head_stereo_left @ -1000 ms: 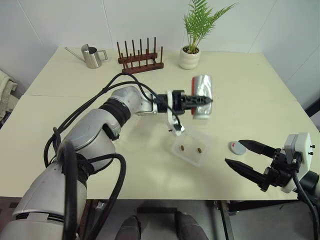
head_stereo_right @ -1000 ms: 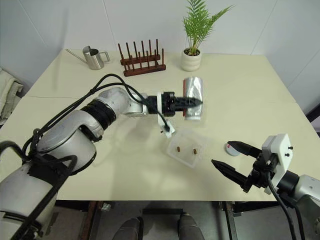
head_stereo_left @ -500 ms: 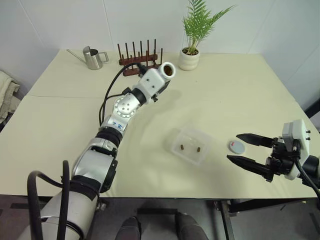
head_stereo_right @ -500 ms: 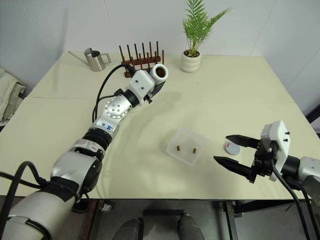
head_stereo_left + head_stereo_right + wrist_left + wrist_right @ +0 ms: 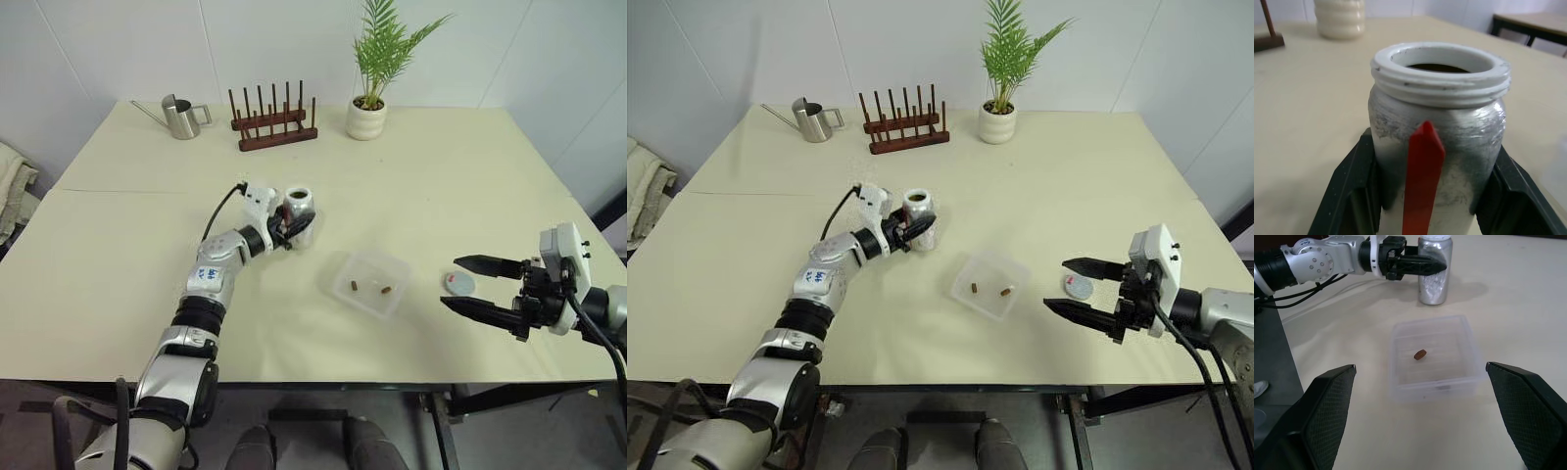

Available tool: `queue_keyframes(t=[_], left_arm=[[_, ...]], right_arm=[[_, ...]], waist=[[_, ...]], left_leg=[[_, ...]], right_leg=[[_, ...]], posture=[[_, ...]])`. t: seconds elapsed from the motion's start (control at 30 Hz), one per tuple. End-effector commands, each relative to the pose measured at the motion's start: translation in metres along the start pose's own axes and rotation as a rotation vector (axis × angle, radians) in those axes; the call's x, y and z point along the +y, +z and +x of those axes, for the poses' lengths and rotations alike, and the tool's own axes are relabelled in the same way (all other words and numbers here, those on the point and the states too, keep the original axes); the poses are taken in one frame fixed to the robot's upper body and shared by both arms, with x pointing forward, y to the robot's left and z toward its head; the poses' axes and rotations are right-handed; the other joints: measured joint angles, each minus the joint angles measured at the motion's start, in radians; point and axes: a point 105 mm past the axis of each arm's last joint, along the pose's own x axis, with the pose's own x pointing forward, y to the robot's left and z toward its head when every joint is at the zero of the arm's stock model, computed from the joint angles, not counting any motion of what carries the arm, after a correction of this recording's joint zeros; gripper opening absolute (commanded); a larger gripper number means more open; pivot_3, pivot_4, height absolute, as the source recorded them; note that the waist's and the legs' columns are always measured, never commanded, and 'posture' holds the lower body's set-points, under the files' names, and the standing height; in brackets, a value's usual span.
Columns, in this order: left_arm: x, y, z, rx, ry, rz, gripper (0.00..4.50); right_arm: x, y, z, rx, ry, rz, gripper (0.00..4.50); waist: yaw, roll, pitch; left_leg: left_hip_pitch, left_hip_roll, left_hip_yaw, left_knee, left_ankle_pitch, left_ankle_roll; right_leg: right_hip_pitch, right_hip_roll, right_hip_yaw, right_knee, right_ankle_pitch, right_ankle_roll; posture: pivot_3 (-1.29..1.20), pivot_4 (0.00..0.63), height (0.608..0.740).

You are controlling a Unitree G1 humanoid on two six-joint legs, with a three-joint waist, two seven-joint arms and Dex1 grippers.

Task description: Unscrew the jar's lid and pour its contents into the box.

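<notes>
the table [image 5: 470, 166] is a wide cream top, with a white wall behind it. at its far edge stand a potted fern [image 5: 377, 69], a dark wooden peg rack [image 5: 274, 122] and a steel watering can [image 5: 179, 116], all well apart from the work nearer the robot. the left arm reaches out over the table's left half, and the left gripper [image 5: 294, 227] is clamped on the jar [image 5: 298, 213], one black finger on each side of its body; the jar is held upright just above the table with its mouth open and the lid off. in the left wrist view the jar [image 5: 1437, 132] shows a white threaded rim, a shiny silver body and a red strip running up its near side, with the black fingers [image 5: 1347, 196] pressed against it left and right. the box [image 5: 370, 283] sits near the middle of the table, between the jar and the right arm and apart from both; two small dark brown pieces [image 5: 369, 288] lie on its floor. the right gripper [image 5: 478, 284] hovers over the table's right edge with its two black fingers spread wide and nothing between them, pointing toward the box. the lid [image 5: 459, 284] lies flat on the table just beside the box on its right, in front of the right gripper's fingertips, a grey disc with a small red mark.
</notes>
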Motion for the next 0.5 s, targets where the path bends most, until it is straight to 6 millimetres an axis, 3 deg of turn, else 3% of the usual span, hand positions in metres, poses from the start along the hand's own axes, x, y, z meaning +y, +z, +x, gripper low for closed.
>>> queue_keyframes(t=[0.03,0.13,0.4,0.5], left_arm=[[-0.002,0.014,-0.002,-0.032,-0.021,0.064,1.93],[-0.002,0.012,-0.004,-0.024,-0.022,0.086,1.93],[-0.009,0.014,-0.007,-0.011,-0.055,0.145,4.48],[-0.012,0.018,-0.010,-0.013,-0.065,0.196,4.48]], right_arm=[[0.000,0.004,0.000,-0.013,0.007,-0.028,4.48],[0.001,0.002,0.002,-0.012,0.007,-0.024,4.48],[0.001,0.000,0.002,-0.002,-0.007,-0.029,4.50],[0.002,0.000,0.003,-0.001,-0.009,-0.033,4.50]], waist=[[0.000,0.000,0.000],[0.000,0.000,0.000],[-0.001,0.000,0.000],[-0.001,0.000,0.000]], left_leg=[[0.000,0.000,0.000,0.000,0.000,0.000],[0.000,0.000,0.000,0.000,0.000,0.000],[0.000,0.000,0.000,0.000,0.000,0.000],[0.000,0.000,0.000,0.000,0.000,0.000]], right_leg=[[0.000,0.000,0.000,0.000,0.000,0.000],[0.000,0.000,0.000,0.000,0.000,0.000],[0.000,0.000,0.000,-0.001,0.000,0.000],[0.000,0.000,0.000,-0.001,0.000,0.000]], posture=[[0.00,0.150,0.740],[0.00,0.150,0.740],[0.00,0.150,0.740],[0.00,0.150,0.740]])
